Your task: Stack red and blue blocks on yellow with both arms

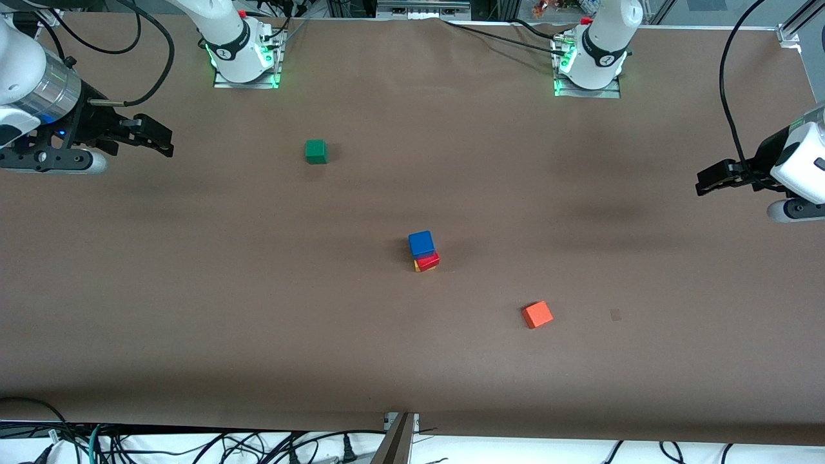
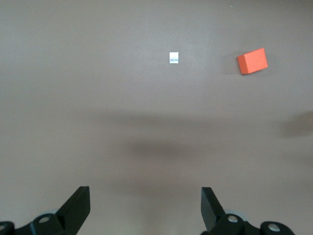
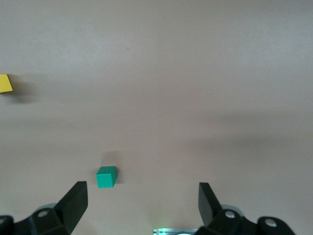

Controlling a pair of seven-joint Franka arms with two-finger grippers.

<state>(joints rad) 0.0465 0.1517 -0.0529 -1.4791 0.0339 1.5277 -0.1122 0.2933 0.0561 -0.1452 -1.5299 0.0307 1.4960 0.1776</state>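
The blue block (image 1: 421, 243) sits on the red block (image 1: 429, 260), which sits on the yellow cube (image 1: 417, 265), one small stack in the middle of the table. Only a sliver of yellow shows under the red. A yellow cube face (image 3: 5, 83) shows at the edge of the right wrist view. My right gripper (image 1: 158, 136) is open and empty, up over the right arm's end of the table, well away from the stack. It also shows in its wrist view (image 3: 143, 193). My left gripper (image 1: 706, 182) is open and empty over the left arm's end, also in its wrist view (image 2: 145, 196).
A green cube (image 1: 316, 151) lies nearer the arm bases, also in the right wrist view (image 3: 106, 176). An orange cube (image 1: 537, 314) lies nearer the front camera, toward the left arm's end, also in the left wrist view (image 2: 252, 61). A small pale tag (image 2: 173, 57) lies beside it.
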